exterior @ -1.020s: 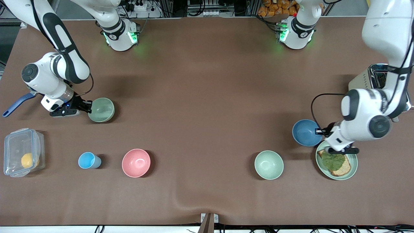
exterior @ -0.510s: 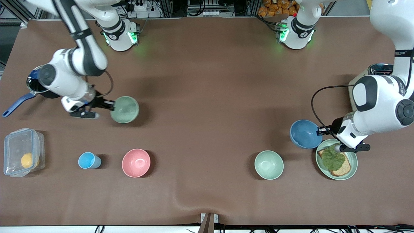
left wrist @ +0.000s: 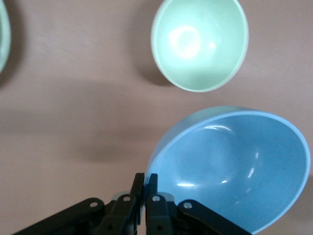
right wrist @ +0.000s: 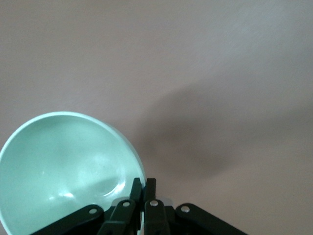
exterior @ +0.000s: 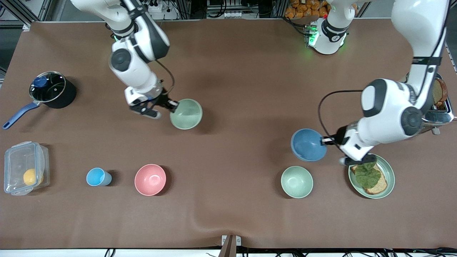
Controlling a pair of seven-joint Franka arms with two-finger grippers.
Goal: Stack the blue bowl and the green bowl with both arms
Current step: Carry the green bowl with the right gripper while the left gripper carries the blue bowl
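Observation:
My right gripper [exterior: 174,106] is shut on the rim of the green bowl [exterior: 186,114] and holds it above the bare table, toward the middle. The right wrist view shows the green bowl [right wrist: 68,169] pinched by my right gripper [right wrist: 143,185]. My left gripper [exterior: 325,140] is shut on the rim of the blue bowl [exterior: 308,144] and holds it above the table, over a spot beside the mint-green bowl [exterior: 296,181]. In the left wrist view the blue bowl [left wrist: 234,169] is clamped by my left gripper [left wrist: 145,178], with the mint-green bowl [left wrist: 199,43] below.
A green plate [exterior: 388,176] with a sandwich lies under my left wrist. A pink bowl [exterior: 150,179], a light-blue cup [exterior: 97,177] and a clear box [exterior: 24,167] with a yellow fruit sit toward the right arm's end. A black pot [exterior: 50,90] and a toaster [exterior: 441,103] stand at the table's ends.
My right gripper has carried the green bowl up and toward the table's middle, uncovering the pot. My left gripper has lifted the blue bowl and moved it toward the middle.

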